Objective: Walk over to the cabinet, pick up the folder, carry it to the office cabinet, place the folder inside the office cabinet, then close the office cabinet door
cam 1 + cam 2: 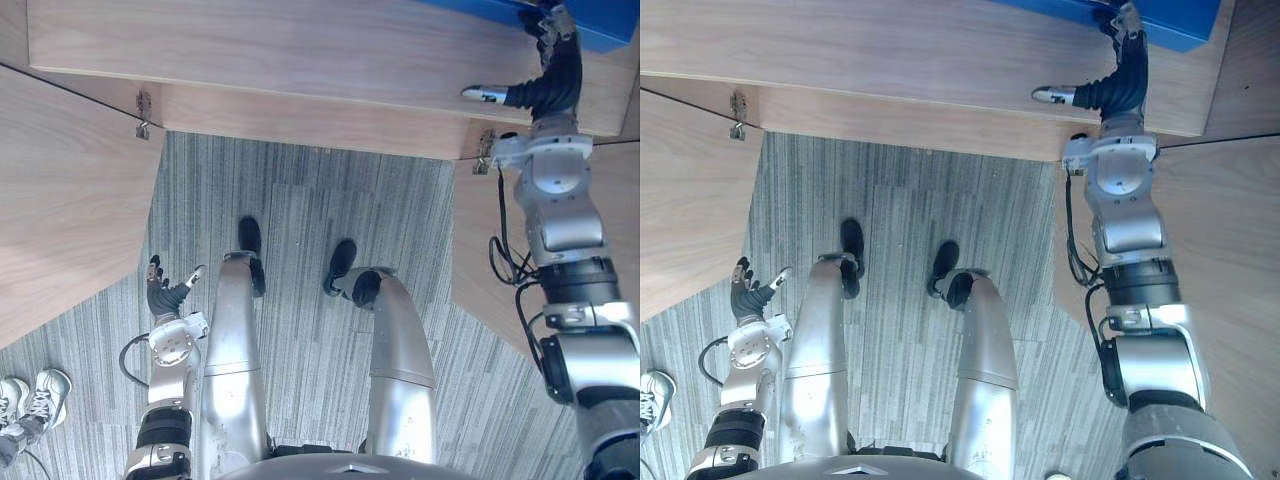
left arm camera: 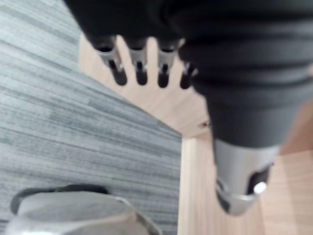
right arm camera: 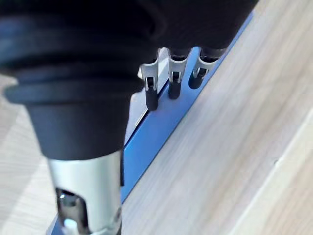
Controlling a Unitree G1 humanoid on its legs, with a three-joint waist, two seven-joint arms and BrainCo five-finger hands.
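The top edge cuts off the blue folder (image 1: 1175, 22), perhaps mostly.

The folder (image 1: 605, 22) is bright blue, the cabinet (image 1: 250, 50) pale wood-grain, the floor carpet (image 1: 300, 200) grey with fine stripes, a person's shoes (image 1: 40, 395) white.

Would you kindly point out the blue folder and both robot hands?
blue folder (image 1: 605, 20): left eye view, flat cover.
right robot hand (image 1: 1127, 70): right eye view, dark ribbed cover.
left robot hand (image 1: 161, 297): left eye view, dark cover.
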